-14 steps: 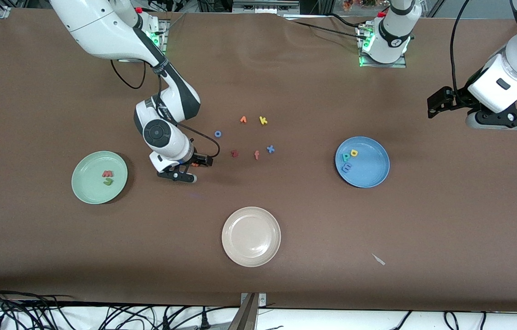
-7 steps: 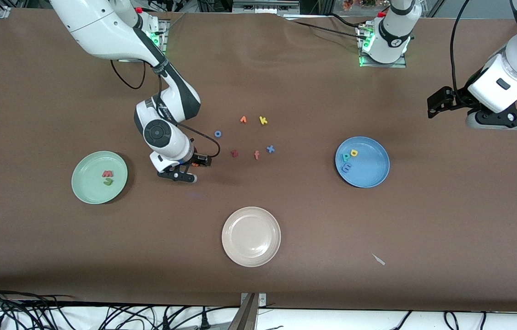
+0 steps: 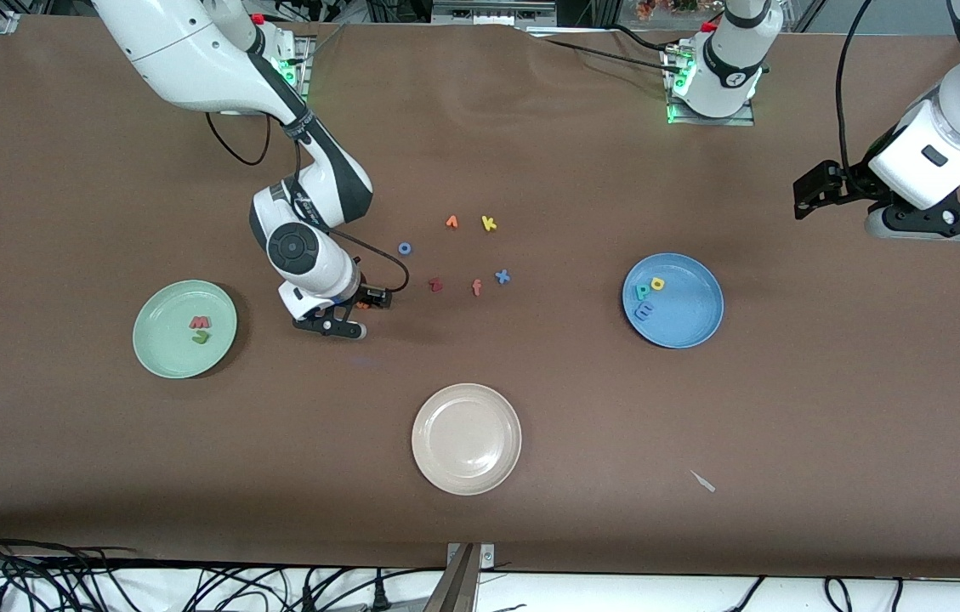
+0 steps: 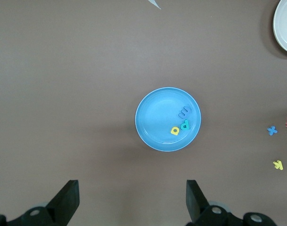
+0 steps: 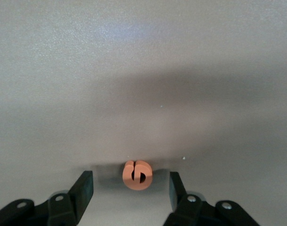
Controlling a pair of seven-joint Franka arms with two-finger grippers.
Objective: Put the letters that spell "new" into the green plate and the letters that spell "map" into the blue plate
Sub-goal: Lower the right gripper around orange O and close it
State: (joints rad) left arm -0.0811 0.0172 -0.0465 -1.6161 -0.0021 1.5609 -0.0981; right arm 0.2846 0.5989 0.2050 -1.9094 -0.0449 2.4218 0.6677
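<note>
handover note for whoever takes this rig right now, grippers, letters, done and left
Right gripper: low at the table, fingers either side of the orange e, a gap showing on both sides, no grip yet.
Left gripper: open, waiting in the air at the left arm's end of the table.
Done: m, a, p in the blue plate; w and n in the green plate.
Left: grasp the e, drop it in the green plate.
</note>
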